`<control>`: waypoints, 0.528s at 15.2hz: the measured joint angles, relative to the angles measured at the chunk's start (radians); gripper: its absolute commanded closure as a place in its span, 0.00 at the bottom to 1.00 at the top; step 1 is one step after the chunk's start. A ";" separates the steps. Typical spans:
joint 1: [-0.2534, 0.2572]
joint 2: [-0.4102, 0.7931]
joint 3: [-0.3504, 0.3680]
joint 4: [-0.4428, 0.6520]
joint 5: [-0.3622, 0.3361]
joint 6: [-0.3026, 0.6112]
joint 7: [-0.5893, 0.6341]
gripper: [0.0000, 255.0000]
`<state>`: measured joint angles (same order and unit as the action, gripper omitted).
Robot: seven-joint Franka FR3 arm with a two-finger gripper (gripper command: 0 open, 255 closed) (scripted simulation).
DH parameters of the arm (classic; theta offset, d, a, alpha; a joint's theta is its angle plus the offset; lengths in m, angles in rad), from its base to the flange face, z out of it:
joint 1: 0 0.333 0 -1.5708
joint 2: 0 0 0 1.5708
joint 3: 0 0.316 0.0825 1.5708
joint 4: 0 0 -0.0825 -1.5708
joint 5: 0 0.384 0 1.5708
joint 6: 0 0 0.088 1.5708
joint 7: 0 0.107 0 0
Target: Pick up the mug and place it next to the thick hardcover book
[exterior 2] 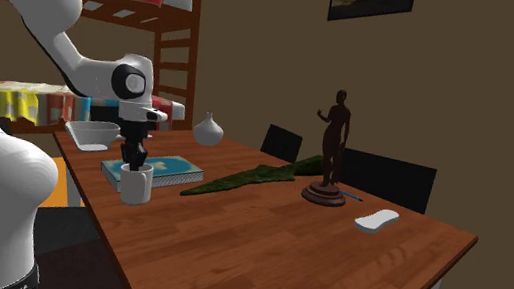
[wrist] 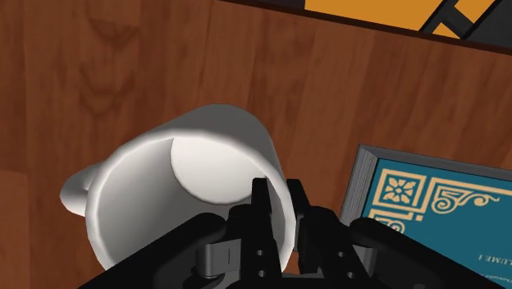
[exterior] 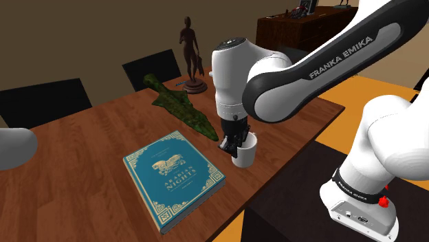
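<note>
A white mug (exterior: 245, 152) (exterior 2: 136, 185) stands close beside the teal hardcover book (exterior: 173, 175) (exterior 2: 168, 167) on the wooden table (exterior: 75, 172), near the table's edge. My gripper (exterior: 234, 142) (exterior 2: 134, 158) comes down from above and is shut on the mug's rim. In the wrist view the fingers (wrist: 261, 197) clasp the mug's (wrist: 185, 176) wall on the side toward the book's corner (wrist: 427, 205), one finger inside and one outside; the handle points away from the book. Whether the mug rests on the wood or hangs just above it, I cannot tell.
A long dark green leaf-shaped piece (exterior: 181, 106) (exterior 2: 241, 179) lies beyond the book. A brown figurine (exterior: 190, 58) (exterior 2: 332, 150), a white vase (exterior 2: 207, 129), a white dish (exterior 2: 93, 134) and a small white object (exterior 2: 377, 220) also stand on the table. Black chairs (exterior: 155, 69) line its far side.
</note>
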<state>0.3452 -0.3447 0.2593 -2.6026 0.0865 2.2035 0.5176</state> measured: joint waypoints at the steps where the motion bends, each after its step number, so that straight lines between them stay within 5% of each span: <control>1: 0.000 0.002 0.000 -0.002 0.000 0.004 0.000 1.00; 6: 0.000 0.004 0.000 -0.005 0.000 0.009 0.000 1.00; 7: 0.000 0.004 0.000 -0.005 0.000 0.009 0.000 0.00; 8: 0.000 0.004 0.001 -0.005 0.000 0.009 0.000 0.00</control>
<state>0.3449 -0.3410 0.2598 -2.6074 0.0862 2.2126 0.5177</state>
